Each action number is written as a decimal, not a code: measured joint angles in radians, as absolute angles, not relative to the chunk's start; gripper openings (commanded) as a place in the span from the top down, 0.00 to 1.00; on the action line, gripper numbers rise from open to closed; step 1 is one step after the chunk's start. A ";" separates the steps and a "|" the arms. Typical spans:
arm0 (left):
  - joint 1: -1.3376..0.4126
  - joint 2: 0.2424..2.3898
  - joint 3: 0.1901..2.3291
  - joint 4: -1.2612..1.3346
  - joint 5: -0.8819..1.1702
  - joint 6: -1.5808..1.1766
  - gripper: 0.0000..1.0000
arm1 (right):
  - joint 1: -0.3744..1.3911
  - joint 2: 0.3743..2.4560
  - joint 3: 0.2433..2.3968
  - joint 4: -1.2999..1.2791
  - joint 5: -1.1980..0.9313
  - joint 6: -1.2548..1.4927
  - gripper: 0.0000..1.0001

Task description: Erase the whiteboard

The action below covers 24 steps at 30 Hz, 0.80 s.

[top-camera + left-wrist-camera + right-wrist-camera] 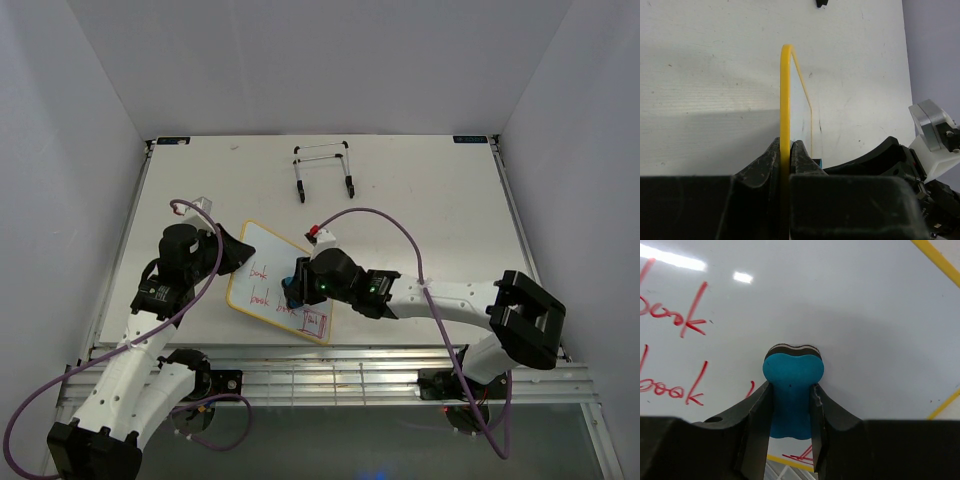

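The whiteboard [262, 262] is held up at a tilt over the table at the near left, its yellow frame around a face with red handwriting on the left and near rows; its far right part is white. My left gripper [233, 250] is shut on the board's left edge; the left wrist view shows the yellow frame [785, 100] pinched between the fingers. My right gripper [297, 283] is shut on the blue bone-shaped eraser [792, 385], whose felt end presses on the board face [850, 315]. Red words [675, 390] lie left of the eraser.
A black-and-white wire easel stand [322, 168] lies at the far middle of the table. The table's front edge and metal rails [330, 375] run just below the board. White walls close in the left, right and back sides.
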State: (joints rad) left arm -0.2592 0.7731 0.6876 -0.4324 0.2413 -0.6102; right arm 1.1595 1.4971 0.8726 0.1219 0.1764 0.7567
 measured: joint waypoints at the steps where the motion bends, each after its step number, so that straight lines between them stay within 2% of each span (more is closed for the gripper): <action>1: -0.259 0.773 0.688 -0.432 0.241 -0.610 1.00 | 1.161 1.502 0.888 0.123 0.176 0.751 0.92; 24: -0.259 0.770 0.686 -0.441 0.234 -0.607 1.00 | 1.172 1.628 1.163 0.134 0.077 0.589 0.92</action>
